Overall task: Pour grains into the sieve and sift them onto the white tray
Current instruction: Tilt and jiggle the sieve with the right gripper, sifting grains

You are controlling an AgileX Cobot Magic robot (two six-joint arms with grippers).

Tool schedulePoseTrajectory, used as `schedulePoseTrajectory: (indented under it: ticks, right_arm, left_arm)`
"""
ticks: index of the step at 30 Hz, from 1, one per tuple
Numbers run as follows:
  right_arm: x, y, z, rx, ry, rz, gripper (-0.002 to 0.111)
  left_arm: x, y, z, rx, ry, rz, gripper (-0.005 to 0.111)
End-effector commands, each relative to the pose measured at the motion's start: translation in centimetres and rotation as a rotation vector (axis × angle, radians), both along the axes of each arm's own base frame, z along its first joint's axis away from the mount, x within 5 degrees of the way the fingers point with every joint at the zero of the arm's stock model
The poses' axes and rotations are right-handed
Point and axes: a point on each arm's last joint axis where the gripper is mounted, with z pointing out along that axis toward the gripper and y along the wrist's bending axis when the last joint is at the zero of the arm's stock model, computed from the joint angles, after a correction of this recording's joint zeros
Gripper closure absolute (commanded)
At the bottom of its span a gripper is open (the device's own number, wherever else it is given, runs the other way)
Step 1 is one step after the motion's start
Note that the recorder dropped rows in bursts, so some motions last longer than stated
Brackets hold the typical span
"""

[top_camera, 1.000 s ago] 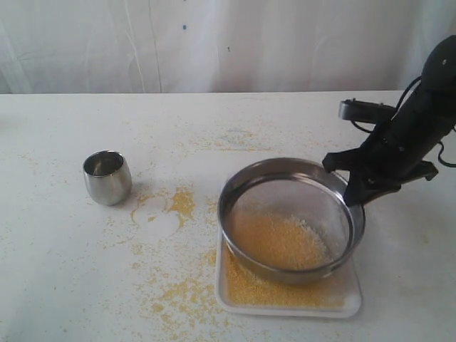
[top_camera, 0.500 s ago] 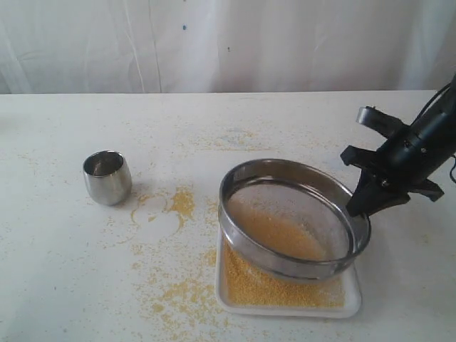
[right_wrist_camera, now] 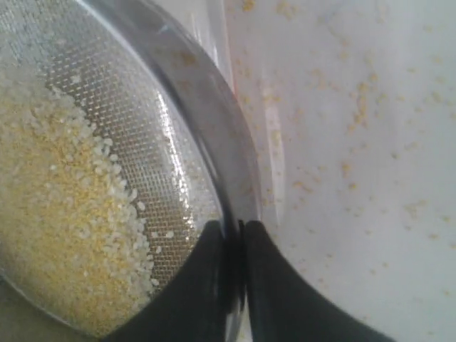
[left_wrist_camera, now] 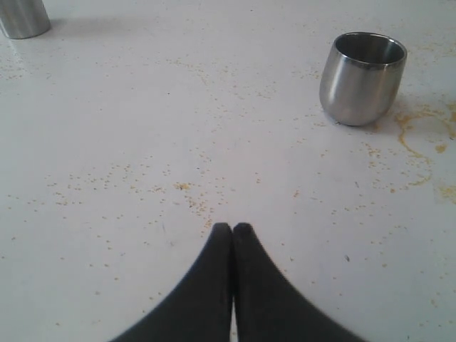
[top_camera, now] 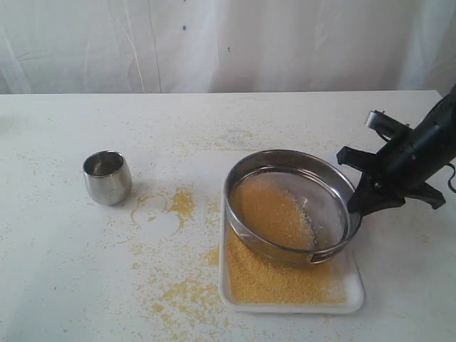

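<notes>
The steel sieve (top_camera: 335, 187) hangs tilted over the white tray (top_camera: 356, 285), its left side lower. My right gripper (top_camera: 354, 205) is shut on the sieve's right rim (right_wrist_camera: 214, 135); one finger is inside, one outside. Yellow grains (top_camera: 274, 214) with paler coarse bits lie heaped on the mesh's left half (right_wrist_camera: 64, 235). A layer of fine yellow grains (top_camera: 271, 278) covers the tray under it. My left gripper (left_wrist_camera: 232, 228) is shut on nothing, low over the tabletop, out of the exterior view.
A small steel cup (top_camera: 107, 177) stands upright on the left of the table, also in the left wrist view (left_wrist_camera: 362, 77). Spilled grains (top_camera: 182, 203) are scattered between cup and tray. Another steel object (left_wrist_camera: 23, 18) shows at a corner of the left wrist view.
The sieve has shifted up and to the right and tilted the other way, sliding the grains to its left side. More fine grains lie on the tray.
</notes>
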Motion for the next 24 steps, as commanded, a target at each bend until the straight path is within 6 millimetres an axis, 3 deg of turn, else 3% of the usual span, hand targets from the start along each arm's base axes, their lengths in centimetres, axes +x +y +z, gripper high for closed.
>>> schedulePoseTrajectory:
  ticks: [1, 2, 4, 6, 9, 11, 13, 16, 19, 21, 24]
  right_arm:
    - [1.1, 0.0, 0.2, -0.039, -0.148, -0.013, 0.108]
    - [1.4, -0.2, 0.3, -0.047, -0.160, -0.060, 0.108]
    - [0.6, -0.1, 0.6, 0.009, -0.022, -0.107, 0.108]
    - [-1.2, 0.7, 0.8, 0.065, 0.094, 0.006, 0.108]
    - [-0.5, 1.2, 0.9, 0.037, -0.058, 0.109, 0.108]
    - [0.7, 0.6, 1.1, -0.014, -0.149, 0.034, 0.108]
    - [0.6, 0.2, 1.5, 0.009, -0.081, -0.030, 0.108]
    - [-1.4, 0.7, 1.7, 0.078, 0.063, 0.075, 0.108]
    - [-0.3, 0.7, 1.6, 0.035, -0.105, 0.116, 0.108]
    - [0.9, 0.1, 1.5, -0.030, -0.207, 0.037, 0.108]
    - [0.4, -0.2, 1.9, 0.002, -0.120, -0.046, 0.108]
  left_arm:
    - [0.0, 0.0, -0.1, -0.008, -0.003, 0.001, 0.107]
    - [0.0, 0.0, -0.1, -0.008, -0.003, 0.001, 0.107]
    - [0.0, 0.0, -0.1, -0.008, -0.003, 0.001, 0.107]
    - [0.0, 0.0, -0.1, -0.008, -0.003, 0.001, 0.107]
    - [0.0, 0.0, -0.1, -0.008, -0.003, 0.001, 0.107]
    - [0.0, 0.0, -0.1, -0.008, -0.003, 0.001, 0.107]
    - [0.0, 0.0, -0.1, -0.008, -0.003, 0.001, 0.107]
    - [0.0, 0.0, -0.1, -0.008, -0.003, 0.001, 0.107]
    - [0.0, 0.0, -0.1, -0.008, -0.003, 0.001, 0.107]
    - [0.0, 0.0, -0.1, -0.008, -0.003, 0.001, 0.107]
    - [0.0, 0.0, -0.1, -0.008, -0.003, 0.001, 0.107]
